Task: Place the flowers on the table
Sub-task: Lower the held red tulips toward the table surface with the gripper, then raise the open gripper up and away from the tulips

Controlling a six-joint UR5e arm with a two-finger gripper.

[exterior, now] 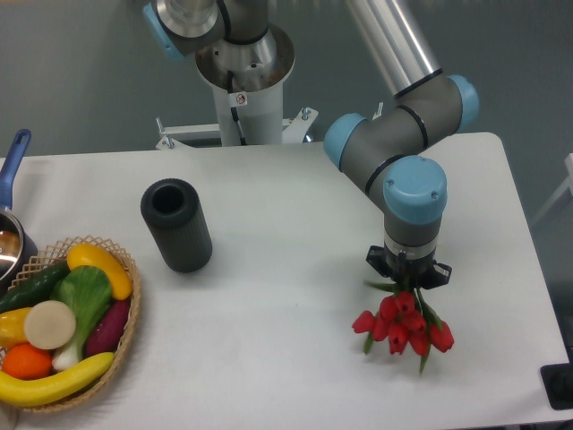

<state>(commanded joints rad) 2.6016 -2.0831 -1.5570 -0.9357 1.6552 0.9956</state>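
- The flowers [403,326] are showing as a small bunch of red tulip buds with thin green stems and narrow leaves, the buds fanning out toward the near edge of the white table [286,296].
- They are sitting at the right front part of the tabletop, directly under the arm's wrist, well apart from the other objects.
- The gripper [408,285] is pointing straight down over the stem end of the bunch; its fingers are hiding behind the black wrist body and the blooms, so I cannot tell whether it is gripping the stems or standing open.
- Whether the buds are resting on the table or hanging just above it is also hard to judge from this angle.
- A black cylindrical vase [176,224] is standing upright left of centre, its open mouth facing up.
- A wicker basket [128,324] of toy fruit and vegetables is being cut off by the left edge.
- A blue-handled pot [12,235] is only partly showing at the left edge.
- A small sticker on the robot's base column [240,100] is too tiny to read.
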